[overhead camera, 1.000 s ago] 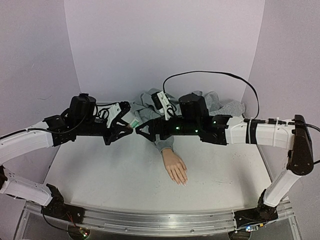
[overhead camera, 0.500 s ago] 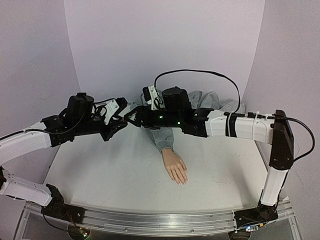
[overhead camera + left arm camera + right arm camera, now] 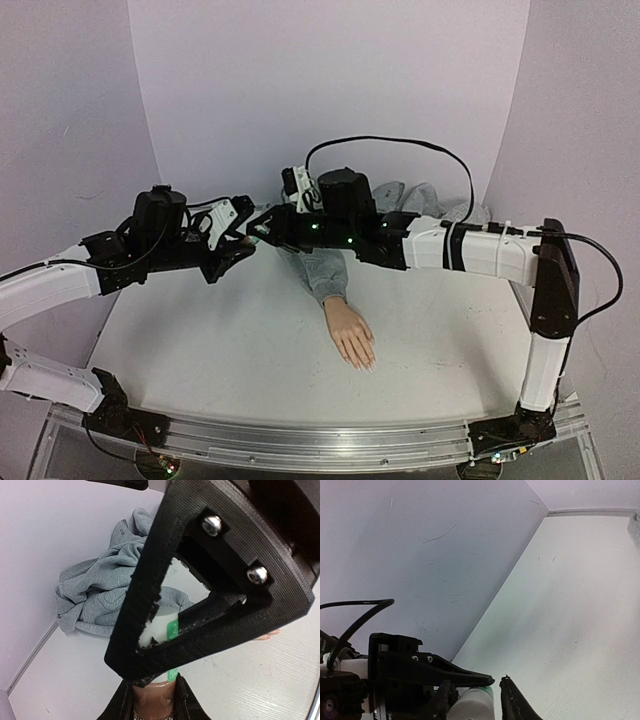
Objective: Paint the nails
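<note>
On the table (image 3: pixel 200 350), nearest the arm bases, the nails (image 3: pixel 366 366) tip a mannequin hand (image 3: pixel 350 333) lying flat with its fingers pointing toward the bases, well apart from both grippers. Its grey sleeve (image 3: pixel 325 275) runs back under the right arm. Above and left of it the two grippers meet in the air. The left gripper (image 3: pixel 248 246) is clamped on the lower part of a small whitish bottle (image 3: pixel 161 625) with a green label. The right gripper (image 3: pixel 475 700) has its fingers set narrowly either side of the bottle's white top — whether they press it, I cannot tell. A sweatshirt heap (image 3: pixel 95 590) lies by the back wall.
</note>
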Robot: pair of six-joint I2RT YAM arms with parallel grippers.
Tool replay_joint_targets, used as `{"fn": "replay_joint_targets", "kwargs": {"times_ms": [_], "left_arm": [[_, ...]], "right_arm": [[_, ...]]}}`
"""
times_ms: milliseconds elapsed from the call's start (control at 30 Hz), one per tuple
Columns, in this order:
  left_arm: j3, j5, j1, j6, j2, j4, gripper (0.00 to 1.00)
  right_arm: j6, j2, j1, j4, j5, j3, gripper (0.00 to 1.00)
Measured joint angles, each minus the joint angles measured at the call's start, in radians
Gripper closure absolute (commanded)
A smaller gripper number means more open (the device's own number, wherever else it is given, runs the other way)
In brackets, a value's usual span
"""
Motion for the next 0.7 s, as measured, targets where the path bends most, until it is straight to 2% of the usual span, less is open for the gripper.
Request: {"fn": "replay_joint_targets", "kwargs": {"times_ms": [100, 233, 333, 433, 567, 633, 700], "left_arm": [[-0.002, 0.026, 0.0, -0.001, 0.0, -0.004, 1.0], [-0.004, 0.098, 0.013, -0.005, 0.0, -0.015, 1.0], [-0.005, 0.233, 0.021, -0.022, 0.0, -0.047, 1.0], [-0.005, 0.49, 0.043, -0.054, 0.003, -0.064, 1.0], [0.021, 0.888, 0.066, -0.135, 0.061, -0.066, 1.0], [0.035, 1.003, 0.066, -0.159, 0.099, -0.057, 1.0], [0.038, 1.062, 0.066, -0.168, 0.115, -0.047, 1.0]], "right_arm": [[-0.018, 0.0, 0.001, 0.002, -0.017, 0.0, 0.87], [-0.07, -0.009, -0.004, 0.023, -0.081, -0.031, 0.91], [-0.138, -0.056, -0.007, 0.065, -0.17, -0.119, 0.95], [-0.266, -0.131, -0.018, 0.117, -0.357, -0.227, 0.99], [-0.438, -0.232, -0.01, 0.173, -0.542, -0.344, 0.9], [-0.493, -0.269, -0.003, 0.177, -0.552, -0.375, 0.86], [-0.529, -0.285, 0.006, 0.177, -0.552, -0.385, 0.75]]}}
